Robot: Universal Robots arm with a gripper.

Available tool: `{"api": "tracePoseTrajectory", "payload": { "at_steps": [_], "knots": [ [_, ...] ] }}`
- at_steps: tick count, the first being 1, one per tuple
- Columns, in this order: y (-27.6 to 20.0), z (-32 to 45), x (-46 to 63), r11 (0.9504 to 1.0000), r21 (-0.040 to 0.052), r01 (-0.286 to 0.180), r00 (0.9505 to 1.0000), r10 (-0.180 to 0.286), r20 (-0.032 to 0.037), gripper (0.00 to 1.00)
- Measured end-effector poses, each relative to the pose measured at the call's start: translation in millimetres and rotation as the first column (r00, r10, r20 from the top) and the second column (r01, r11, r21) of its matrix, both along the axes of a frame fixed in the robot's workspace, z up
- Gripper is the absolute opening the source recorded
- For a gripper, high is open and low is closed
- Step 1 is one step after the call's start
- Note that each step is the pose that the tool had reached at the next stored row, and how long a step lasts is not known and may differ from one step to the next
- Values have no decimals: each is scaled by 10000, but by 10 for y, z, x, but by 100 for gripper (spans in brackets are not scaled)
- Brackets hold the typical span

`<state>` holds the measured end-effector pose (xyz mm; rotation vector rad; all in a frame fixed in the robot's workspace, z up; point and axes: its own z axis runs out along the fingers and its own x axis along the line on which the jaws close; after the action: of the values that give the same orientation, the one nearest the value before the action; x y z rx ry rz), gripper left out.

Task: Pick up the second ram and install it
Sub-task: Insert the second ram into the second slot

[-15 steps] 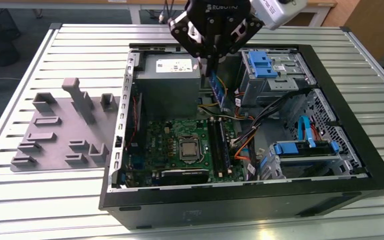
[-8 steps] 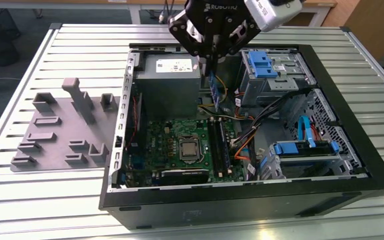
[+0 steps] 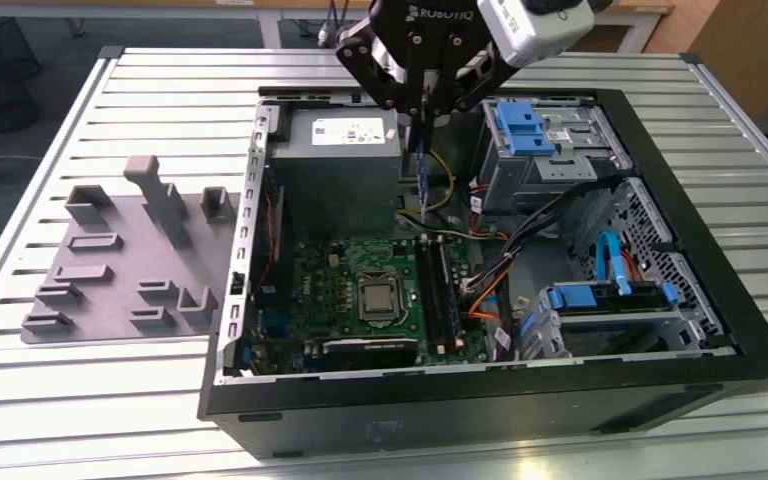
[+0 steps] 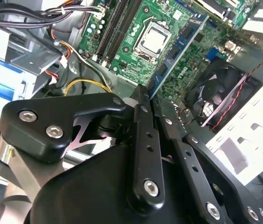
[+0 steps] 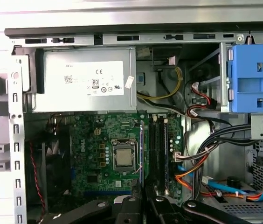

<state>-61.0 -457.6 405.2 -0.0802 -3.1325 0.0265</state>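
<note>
One stick in hand: my gripper (image 3: 418,118) is clamped on the second ram (image 3: 420,172), hanging edge-down above the motherboard (image 3: 357,270) (light, stiff, fragile). Best pinched by its top edge, clear of the contacts.

The gripper (image 3: 418,112) hangs above the open case (image 3: 704,330), holding the ram (image 3: 419,170) on edge over the motherboard (image 3: 344,290). The power supply (image 3: 337,165) stands close on the exterior view's left, the drive cage (image 3: 544,150) and loose cables (image 3: 531,235) on its right. The black slots (image 5: 158,154) lie just beside the ram (image 5: 142,154), one already holding a stick.
</note>
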Motion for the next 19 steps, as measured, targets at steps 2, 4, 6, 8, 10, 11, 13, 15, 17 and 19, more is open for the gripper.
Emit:
{"api": "tracePoseTrajectory", "payload": {
  "at_steps": [2,4,6,8,10,11,13,15,17,19],
  "knots": [
    [0,0,1,10000,1,26,10000,-26,0,14],
    [0,0,1,10000,1,26,10000,-26,0,14],
    [0,0,1,10000,1,26,10000,-26,0,14],
    [0,0,1,10000,1,26,10000,-26,0,14],
    [0,0,1,10000,1,27,10000,-27,0,14],
    [0,0,2,10000,1,27,10000,-27,0,14],
    [0,0,1,10000,0,33,10000,-33,0,14],
    [0,0,2,10000,1,57,10000,-57,0,14],
    [0,0,3,9999,1,116,9999,-116,0,14],
    [0,0,6,9998,1,212,9998,-212,0,14]
  ]
}}
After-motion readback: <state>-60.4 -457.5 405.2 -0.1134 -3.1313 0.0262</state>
